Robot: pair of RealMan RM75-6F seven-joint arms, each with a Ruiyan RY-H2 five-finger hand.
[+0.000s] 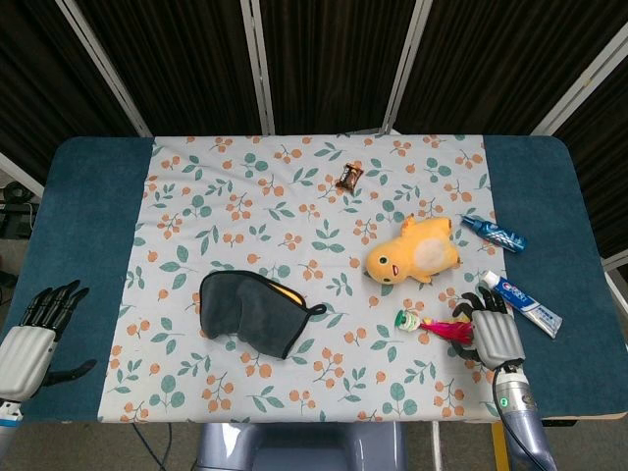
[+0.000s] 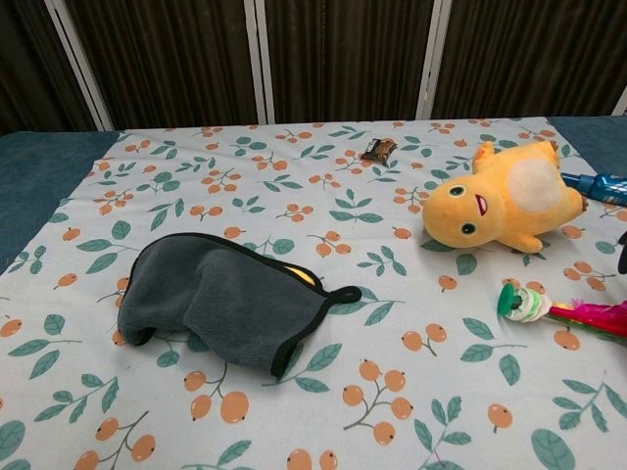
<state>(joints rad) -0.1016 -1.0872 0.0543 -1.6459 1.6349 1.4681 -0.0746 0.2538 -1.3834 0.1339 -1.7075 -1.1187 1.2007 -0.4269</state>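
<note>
Feather toy (image 1: 442,326) | right hand (image 1: 496,332) just beside, fingers spread (empty) | left hand (image 1: 31,339) splayed

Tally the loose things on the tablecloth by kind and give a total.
Tubes: 2, a blue tube and a white toothpaste tube
Plush toy: 1
Feathered shuttlecock: 1
Grey cloth: 1
Wrapped candy: 1
Total: 6
</note>
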